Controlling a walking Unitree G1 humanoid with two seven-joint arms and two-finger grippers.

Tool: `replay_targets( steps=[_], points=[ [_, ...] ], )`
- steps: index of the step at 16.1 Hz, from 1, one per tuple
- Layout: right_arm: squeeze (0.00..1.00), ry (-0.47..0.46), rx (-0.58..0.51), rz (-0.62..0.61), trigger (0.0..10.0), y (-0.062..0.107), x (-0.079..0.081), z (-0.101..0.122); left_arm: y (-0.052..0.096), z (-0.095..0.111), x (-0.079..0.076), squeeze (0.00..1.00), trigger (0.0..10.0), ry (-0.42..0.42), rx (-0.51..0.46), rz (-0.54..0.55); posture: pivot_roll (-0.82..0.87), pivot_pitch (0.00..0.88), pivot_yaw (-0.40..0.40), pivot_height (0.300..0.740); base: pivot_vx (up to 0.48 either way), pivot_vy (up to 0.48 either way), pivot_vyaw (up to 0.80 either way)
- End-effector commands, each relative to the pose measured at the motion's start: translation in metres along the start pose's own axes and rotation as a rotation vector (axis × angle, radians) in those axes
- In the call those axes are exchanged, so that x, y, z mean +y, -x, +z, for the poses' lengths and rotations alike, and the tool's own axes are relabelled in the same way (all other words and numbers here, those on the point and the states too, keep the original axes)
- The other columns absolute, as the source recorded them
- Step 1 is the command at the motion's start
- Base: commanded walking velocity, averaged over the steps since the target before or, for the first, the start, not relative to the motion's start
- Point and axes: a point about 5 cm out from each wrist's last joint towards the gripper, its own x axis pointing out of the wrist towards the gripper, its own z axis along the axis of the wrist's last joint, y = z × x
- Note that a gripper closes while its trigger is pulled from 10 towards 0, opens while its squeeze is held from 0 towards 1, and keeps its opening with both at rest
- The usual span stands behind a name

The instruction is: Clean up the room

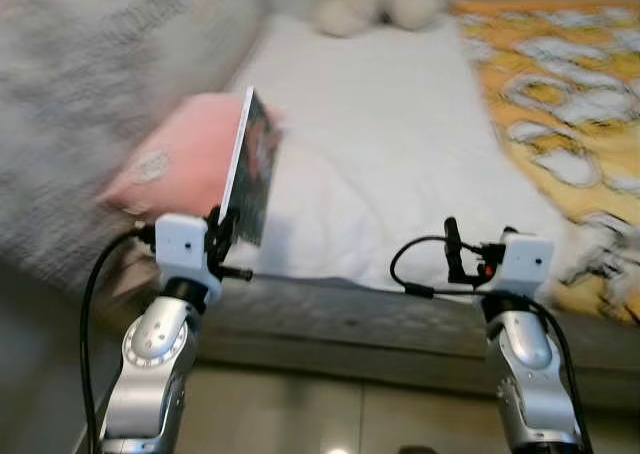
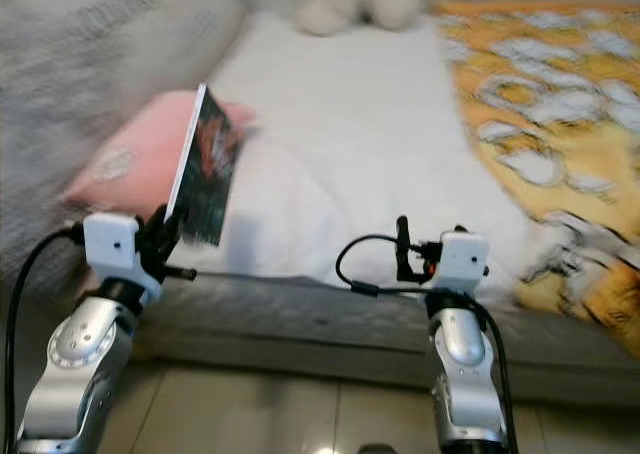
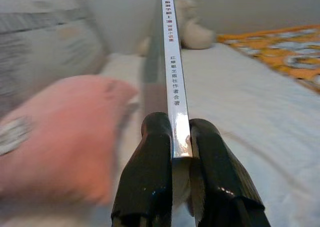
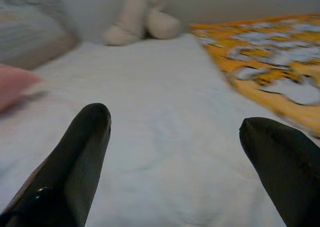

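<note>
Book (image 1: pixel 250 169), thin, with a white spine and dark printed cover, held upright on edge above the near edge of the bed (image 1: pixel 400 174), in front of a pink pillow (image 1: pixel 175 159). Left gripper (image 3: pixel 172 137): jaws closed on the lower end of the spine, one black finger on each side. Right gripper (image 4: pixel 175 132): jaws wide apart and holding nothing, raised over the white sheet near the bed's front edge. Right side of bed: orange patterned blanket (image 1: pixel 570 104). Far end: cream plush toy (image 1: pixel 375 4). Left: large grey pillow (image 1: pixel 90 84). The head views are blurred.
</note>
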Motion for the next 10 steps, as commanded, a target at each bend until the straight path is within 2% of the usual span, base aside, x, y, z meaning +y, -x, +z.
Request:
replay_targets(
  steps=[1,4,10],
  points=[
    [0.00,0.007,-0.008,0.020,10.0,-0.003,0.006,0.002,0.000,0.003,0.004,0.00,10.0,-0.005,-0.023,0.000,-0.13,0.000,0.120,0.740,0.480,0.000,0.00],
    [0.00,0.012,0.002,0.039,10.0,-0.003,0.009,0.000,-0.002,0.003,0.004,0.00,10.0,0.004,-0.020,0.001,-0.13,0.000,0.122,0.740,0.480,0.000,-0.66],
    [0.00,0.019,0.007,0.093,10.0,-0.003,0.018,-0.003,-0.002,0.003,0.006,0.00,10.0,0.008,-0.019,0.006,-0.12,0.000,0.115,0.740,0.480,0.000,0.00]
  ],
)
